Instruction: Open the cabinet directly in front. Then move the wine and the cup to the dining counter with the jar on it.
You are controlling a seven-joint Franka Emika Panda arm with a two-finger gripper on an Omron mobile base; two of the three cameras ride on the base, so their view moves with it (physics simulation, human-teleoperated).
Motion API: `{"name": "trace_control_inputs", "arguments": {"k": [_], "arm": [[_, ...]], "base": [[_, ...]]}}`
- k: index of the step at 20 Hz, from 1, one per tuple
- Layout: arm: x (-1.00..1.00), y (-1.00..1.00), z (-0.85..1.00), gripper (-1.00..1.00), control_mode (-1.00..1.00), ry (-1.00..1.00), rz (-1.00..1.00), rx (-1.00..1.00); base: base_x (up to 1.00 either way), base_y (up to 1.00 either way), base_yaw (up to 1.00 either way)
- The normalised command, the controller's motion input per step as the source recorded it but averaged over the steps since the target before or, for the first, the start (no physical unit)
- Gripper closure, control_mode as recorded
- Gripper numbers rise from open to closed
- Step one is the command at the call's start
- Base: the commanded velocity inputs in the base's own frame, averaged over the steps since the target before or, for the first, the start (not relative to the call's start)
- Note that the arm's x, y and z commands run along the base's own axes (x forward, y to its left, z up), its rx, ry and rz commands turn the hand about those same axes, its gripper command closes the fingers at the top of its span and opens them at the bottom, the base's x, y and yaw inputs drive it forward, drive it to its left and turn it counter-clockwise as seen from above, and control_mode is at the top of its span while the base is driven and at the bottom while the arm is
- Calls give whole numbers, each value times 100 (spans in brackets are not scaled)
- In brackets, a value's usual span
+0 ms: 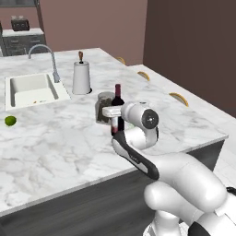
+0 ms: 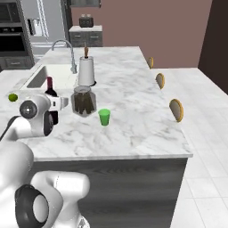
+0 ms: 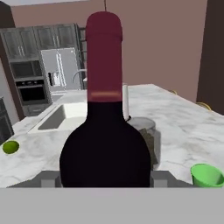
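Observation:
The wine [image 1: 118,94] [image 2: 50,87] [image 3: 105,131], a dark bottle with a red foil neck, stands upright on the dining counter [image 1: 55,147] [image 2: 133,129]. My gripper [image 1: 116,123] [image 2: 54,112] [image 3: 105,179] is shut on its upper body, a finger on each side. The jar [image 1: 105,107] [image 2: 83,101] [image 3: 146,135] sits just beyond the bottle. A small green cup [image 2: 104,117] [image 3: 207,175] stands on the marble a little right of the jar. The cabinet is out of view.
A paper-towel roll [image 1: 81,77] [image 2: 86,70] stands behind the jar, beside the inset sink [image 1: 32,90] [image 2: 49,75] and its curved tap [image 1: 46,53]. A lime [image 1: 10,120] [image 2: 13,97] [image 3: 11,147] lies left of the sink. Stools [image 1: 179,98] [image 2: 177,109] line the island's right edge.

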Motion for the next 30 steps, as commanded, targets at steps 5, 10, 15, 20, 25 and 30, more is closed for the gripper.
{"name": "trace_control_inputs", "arguments": {"k": [5,10,15,20,25,30], "arm": [[6,0,-16,100,-100,-3,0,2],[0,0,-4,100,-100,-1,0,0],[0,0,-11,100,-100,-4,0,0],[0,5,-17,100,-100,-4,0,-4],[0,0,-15,100,-100,-3,0,-1],[16,0,-5,100,-100,0,0,0]], "base": [[0,0,0],[0,0,0],[0,0,0],[0,0,0],[0,0,0],[0,0,0]]}}
